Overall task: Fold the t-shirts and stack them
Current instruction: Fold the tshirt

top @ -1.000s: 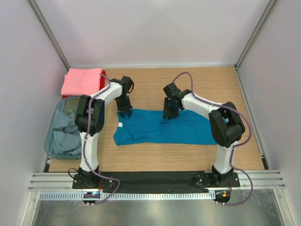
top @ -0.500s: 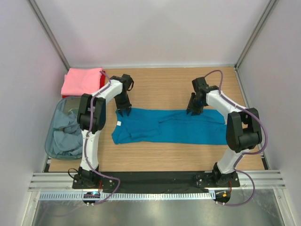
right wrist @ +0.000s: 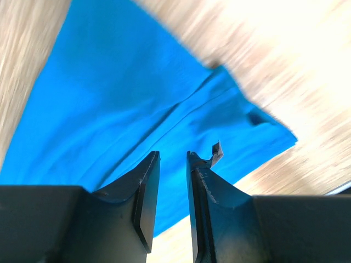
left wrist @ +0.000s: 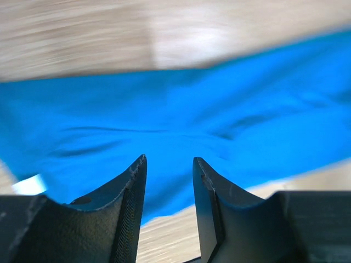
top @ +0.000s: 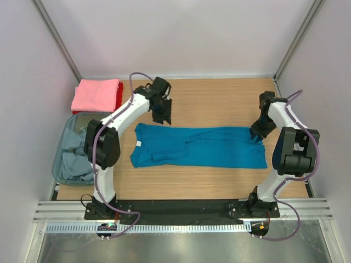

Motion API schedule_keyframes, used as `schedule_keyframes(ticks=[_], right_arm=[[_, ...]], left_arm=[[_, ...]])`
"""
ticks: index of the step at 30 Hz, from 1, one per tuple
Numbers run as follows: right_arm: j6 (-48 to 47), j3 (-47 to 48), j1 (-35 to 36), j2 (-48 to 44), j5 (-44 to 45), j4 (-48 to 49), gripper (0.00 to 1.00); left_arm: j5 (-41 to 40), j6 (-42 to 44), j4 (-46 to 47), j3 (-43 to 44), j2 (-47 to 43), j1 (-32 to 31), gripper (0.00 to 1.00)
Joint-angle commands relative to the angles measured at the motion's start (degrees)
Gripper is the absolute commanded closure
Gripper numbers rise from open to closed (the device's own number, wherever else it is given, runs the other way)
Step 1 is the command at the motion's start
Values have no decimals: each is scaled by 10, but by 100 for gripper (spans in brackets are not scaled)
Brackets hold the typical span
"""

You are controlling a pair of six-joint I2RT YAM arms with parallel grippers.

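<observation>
We count one teal blue cloth t-shirt [top: 197, 147], one folded pink t-shirt [top: 96, 94], one red t-shirt [top: 119, 96], and one translucent grey-blue plastic bin [top: 56, 164].

A white-linked, black-jointed left arm [top: 123, 112] and matching right arm [top: 282, 114] are noted; purple cables [top: 137, 74] and black ridged fingers [left wrist: 129, 213] are fitted.

Left gripper [left wrist: 167, 161] points down far forward, jaws parted and empty; right gripper [right wrist: 173, 156], far right, stands narrowly apart, also empty.

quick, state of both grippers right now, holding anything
Left gripper: open, holding nothing, above the teal t-shirt.
Right gripper: open by a narrow gap, holding nothing, over that shirt's end.
</observation>
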Motion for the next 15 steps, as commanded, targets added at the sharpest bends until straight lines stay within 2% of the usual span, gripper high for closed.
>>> schedule_keyframes(ticks=[1,5,15], right_arm=[[27,-4,-31,-9,9,-6,67],[27,-8,-54,3,-2,9,67],[19,-9,-81,24,16,30,66]], left_arm=[[78,88,91,-17,-37,-73,60],[78,103,92,-9,-12,-125,62],[6,59,71,-17,41,-161,62]])
